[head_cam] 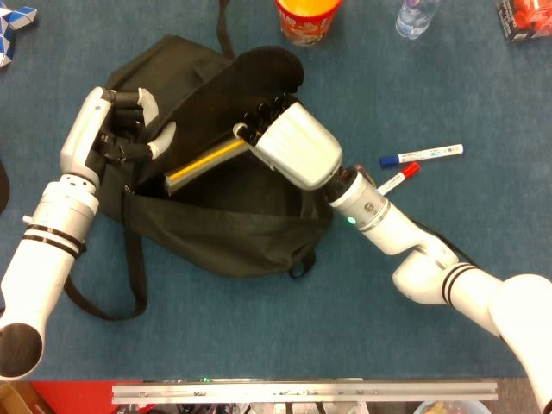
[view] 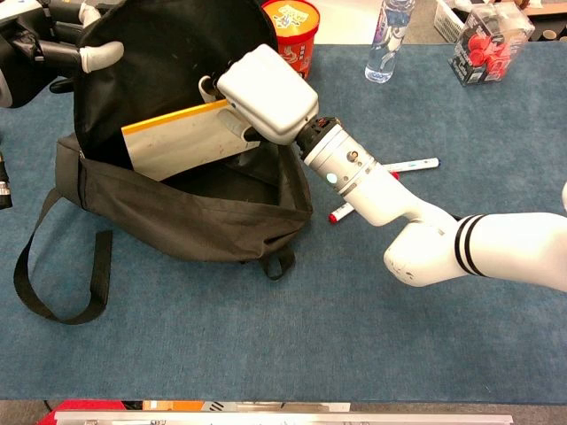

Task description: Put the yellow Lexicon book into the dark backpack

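- Nearest the robot, the right arm reaches in from the right, and the right hand (view: 266,93) grips the book (view: 182,140) by its right end, fingers wrapped over the top edge.
- The book sits in the mouth of the backpack (view: 177,217), partly past the front lip; its long axis runs from the hand leftward and a touch downward, the lower edge leading into the bag.
- So the way in is down, behind the front lip: by my read the book is well started but not yet seated, and the next push goes down, across that long axis.
- The right hand is on the book; the left hand (head_cam: 121,129) is at the far-left edge of the opening, gripping the backpack's rim and holding the flap up.
- Inside the backpack I see only the book; deeper in it's dark, can't tell.
- Just right of the bag, two markers (head_cam: 421,156) lie on the table (head_cam: 259,345), apart from the bag.
- Farthest back: a red cup (view: 292,31), a bottle (view: 388,40) and a packet of red things (view: 487,40).
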